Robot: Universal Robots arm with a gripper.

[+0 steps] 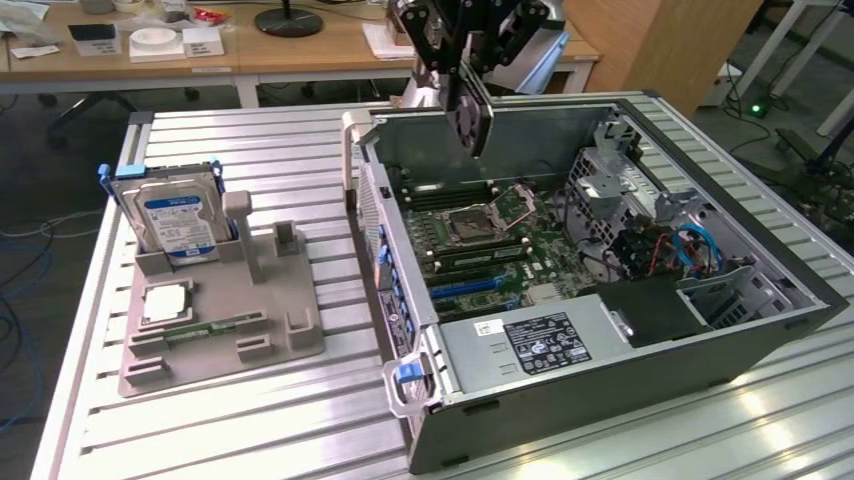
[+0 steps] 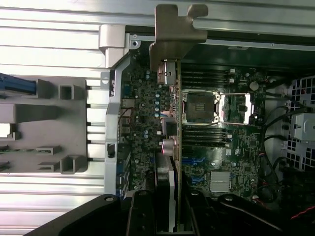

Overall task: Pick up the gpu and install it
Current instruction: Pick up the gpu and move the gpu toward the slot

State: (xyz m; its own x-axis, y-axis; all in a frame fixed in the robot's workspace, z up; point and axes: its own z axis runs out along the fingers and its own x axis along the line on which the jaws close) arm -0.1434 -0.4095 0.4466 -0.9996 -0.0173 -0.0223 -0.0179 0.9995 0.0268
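Observation:
The gpu (image 1: pixel 470 112), a thin dark card with a silvery metal bracket, hangs upright and edge-on above the back part of the open computer case (image 1: pixel 747 345). My gripper (image 1: pixel 467 50) is shut on its upper end. In the wrist view the gpu (image 2: pixel 173 147) runs edge-on between my two black fingers (image 2: pixel 142 214), with its metal bracket (image 2: pixel 177 34) at the far end. Below it lies the motherboard (image 2: pixel 142 108), and the card is clear of the board. The gripper (image 2: pixel 170 219) stands over the board's side nearest the case's rear wall.
A grey parts holder (image 1: pixel 267 345) lies on the slatted metal table at the exterior view's left. It carries a silver hard drive (image 1: pixel 174 220), a processor chip (image 1: pixel 166 303) and a green memory stick (image 1: pixel 214 327). Inside the case are a power supply (image 1: pixel 534 345) and cables (image 1: pixel 694 250).

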